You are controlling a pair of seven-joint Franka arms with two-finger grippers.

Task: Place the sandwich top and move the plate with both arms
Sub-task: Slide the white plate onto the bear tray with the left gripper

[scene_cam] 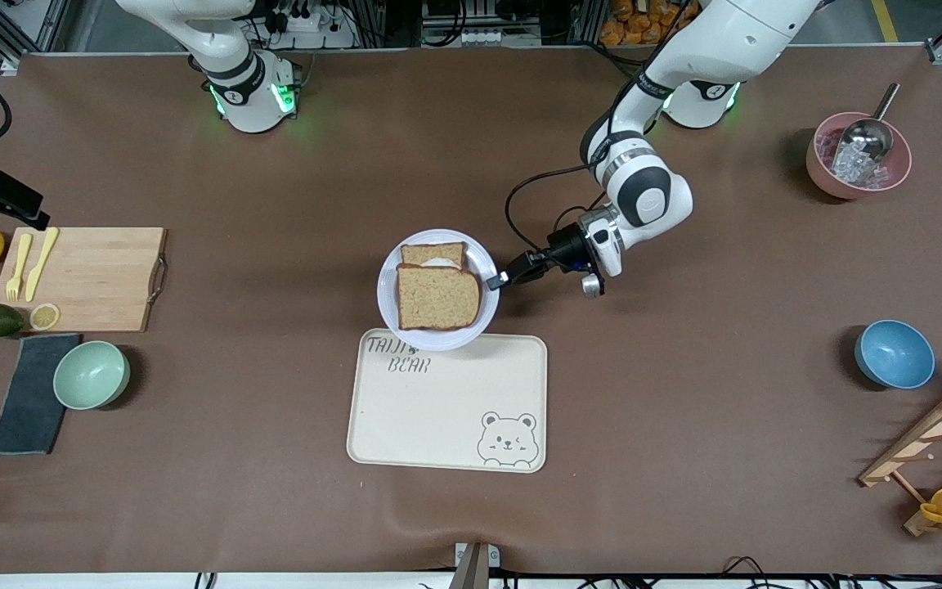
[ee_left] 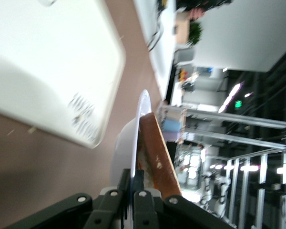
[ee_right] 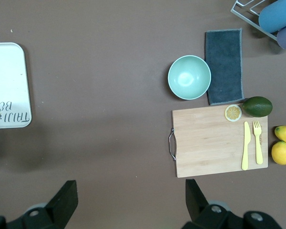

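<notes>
The pale round plate (scene_cam: 387,307) is held in the air over mid-table, its nearer rim overlapping the edge of the cream bear tray (scene_cam: 446,409). On the plate lies the sandwich top (scene_cam: 437,296), a brown slice covering most of a lower slice with white egg (scene_cam: 436,256). My left gripper (scene_cam: 494,282) is shut on the plate's rim at the left arm's end. In the left wrist view the left gripper (ee_left: 139,179) pinches the thin rim of the plate (ee_left: 142,109), and the sandwich top's crust (ee_left: 157,152) runs beside it. The right gripper (ee_right: 131,193) hangs open over bare table; it is at the far left edge of the front view.
Toward the right arm's end lie a wooden cutting board (scene_cam: 87,278) with yellow cutlery, a green bowl (scene_cam: 91,374), a dark cloth (scene_cam: 29,401), lemons and an avocado. Toward the left arm's end stand a blue bowl (scene_cam: 894,353), a pink bowl with scoop (scene_cam: 858,155) and a wooden rack (scene_cam: 929,442).
</notes>
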